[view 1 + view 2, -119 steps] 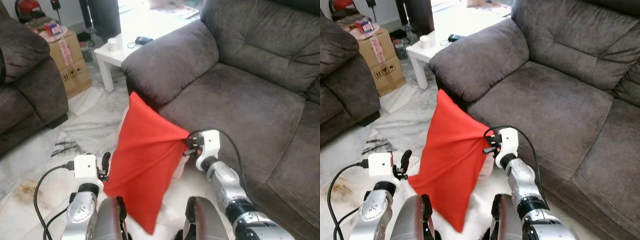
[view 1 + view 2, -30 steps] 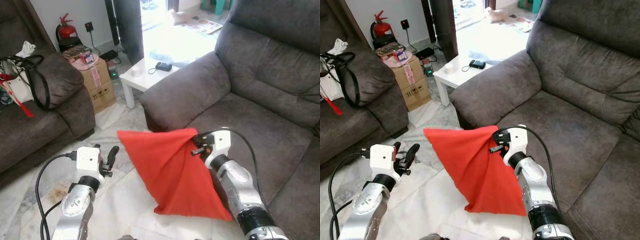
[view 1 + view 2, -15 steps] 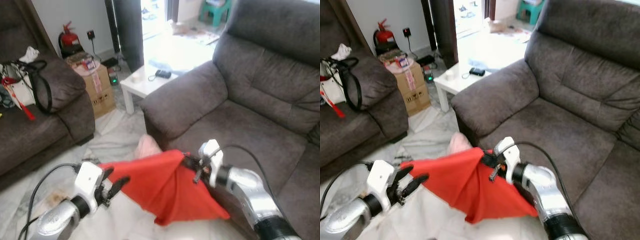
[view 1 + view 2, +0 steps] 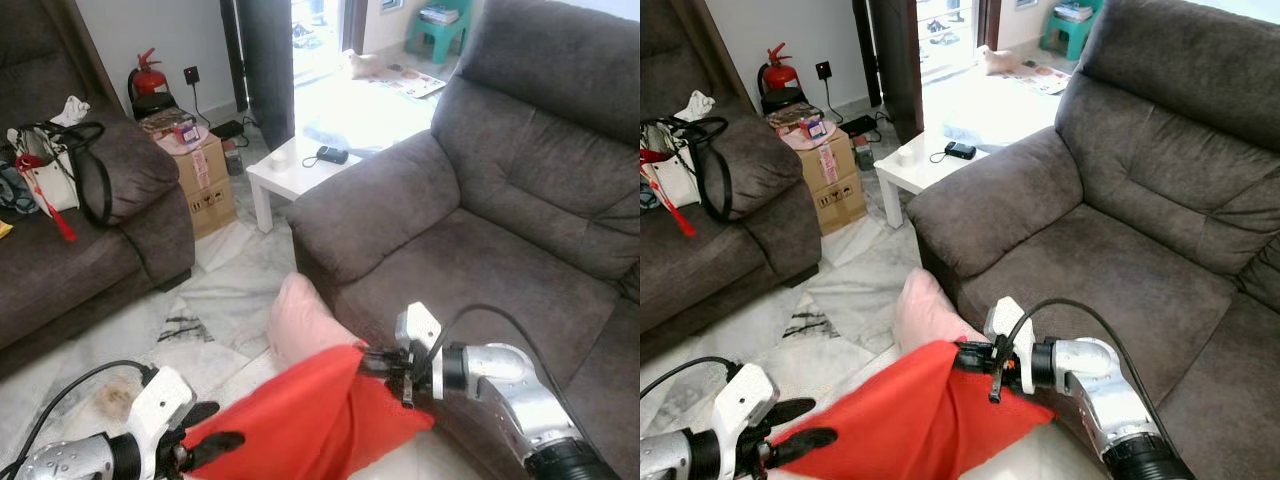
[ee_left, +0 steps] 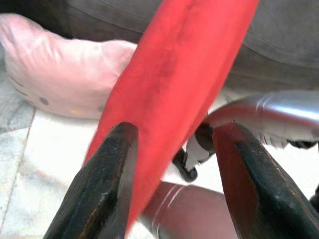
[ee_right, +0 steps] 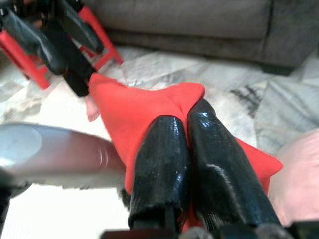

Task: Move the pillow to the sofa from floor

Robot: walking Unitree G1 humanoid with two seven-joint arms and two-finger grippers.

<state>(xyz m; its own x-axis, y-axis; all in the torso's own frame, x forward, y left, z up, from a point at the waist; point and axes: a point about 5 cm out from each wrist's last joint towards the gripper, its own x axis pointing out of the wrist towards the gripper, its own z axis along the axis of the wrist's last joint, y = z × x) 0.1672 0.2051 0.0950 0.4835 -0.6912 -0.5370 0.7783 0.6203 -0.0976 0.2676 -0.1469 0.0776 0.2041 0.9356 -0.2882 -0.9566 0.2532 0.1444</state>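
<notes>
The red pillow [image 4: 310,425] hangs off the floor, low in front of the robot, stretched in a long band between the two arms — its long axis runs from the left end effector [image 4: 205,447] up and across to the right end effector [image 4: 975,358]. The right end effector has its two black fingers [image 6: 199,149] pressed together on a bunched corner of the red cloth. The left end effector stands spread wide; in the left wrist view the pillow's edge passes between its fingers [image 5: 107,179] without being clamped. The sofa [image 4: 1120,270] lies ahead and to the right, its seat cushion just beyond the right end effector and above the level of the pillow. So the right arm is the nearer one, and the move turns on carrying that held corner up and rightward over the seat's front edge — a pink pillow [image 4: 925,310] lies on the floor against the sofa's base, just beside the red one
</notes>
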